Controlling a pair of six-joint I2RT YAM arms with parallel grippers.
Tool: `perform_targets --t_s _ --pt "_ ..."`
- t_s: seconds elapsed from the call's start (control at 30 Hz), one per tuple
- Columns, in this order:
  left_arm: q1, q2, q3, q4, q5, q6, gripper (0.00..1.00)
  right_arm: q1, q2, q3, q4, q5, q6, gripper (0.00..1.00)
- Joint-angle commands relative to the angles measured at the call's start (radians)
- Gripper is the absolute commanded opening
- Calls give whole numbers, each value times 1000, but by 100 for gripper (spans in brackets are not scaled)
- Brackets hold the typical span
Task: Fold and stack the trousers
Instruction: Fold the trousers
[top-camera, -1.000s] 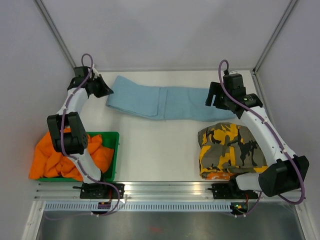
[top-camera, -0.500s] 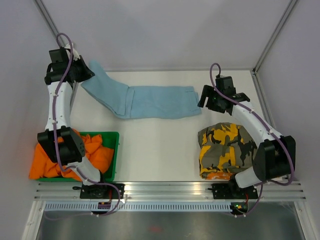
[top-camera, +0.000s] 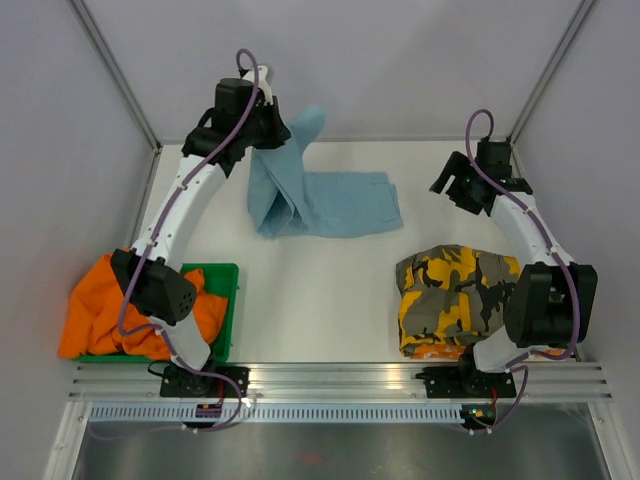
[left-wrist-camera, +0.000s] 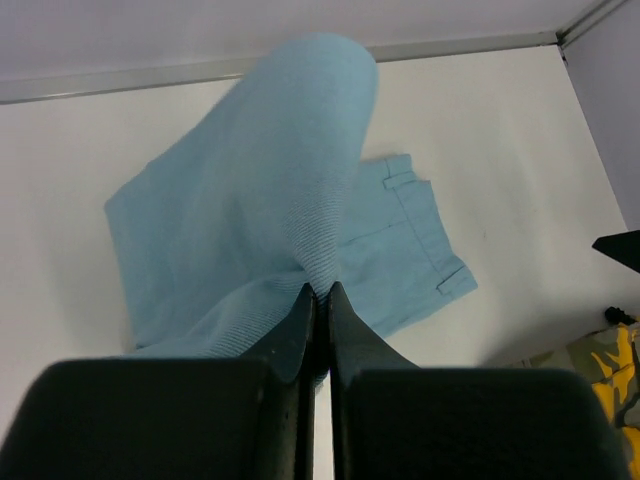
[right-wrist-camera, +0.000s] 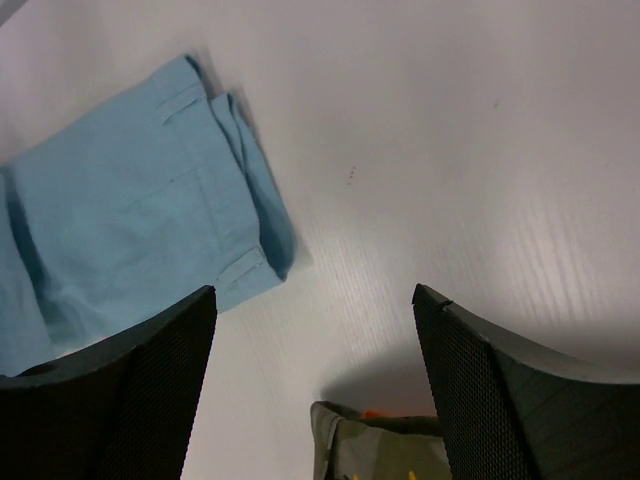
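**Trousers hanging by one leg**

Our left gripper is pinched shut on the soft, ribbed light-blue trousers. One leg drapes upward, and the waistband end lies flat on the smooth white table. Our right gripper hangs with jaws apart near the folded camouflage pair.

Light was bright, even and diffuse, falling from above, and shadows on the white table were soft and faint. The overhead view was sharp throughout. In the left wrist view, the raised light-blue trousers near the lens looked slightly blurred. A grey shadow pooled on the table under the right gripper.
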Motion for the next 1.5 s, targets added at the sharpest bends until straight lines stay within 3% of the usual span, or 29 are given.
perform_targets --t_s 0.0,0.2,0.33,0.47,0.53,0.73,0.93,1.23,1.47 --pt "-90 68 91 119 -83 -67 2 -59 -25 -2 26 -21 -6 86" --pt "-229 272 310 72 -135 29 2 -114 -50 -15 6 -30 -40 86" --pt "-297 377 390 -11 -261 88 2 -129 -82 -44 24 -16 -47 87" --pt "-311 388 378 -30 -319 39 2 -128 -84 -140 199 -312 26 85" --pt "-308 365 371 -38 -367 36 2 -99 -67 -201 386 -364 154 81" --pt "-202 160 211 -1 -346 2 2 154 132 -50 472 -245 225 76" --pt "34 -60 -45 67 -267 6 2 320 329 120 578 -148 345 76" --pt "287 -140 -215 117 -128 42 2 585 622 490 561 -137 327 75" --pt "436 -149 -263 143 70 59 2 697 791 711 521 -140 305 75"
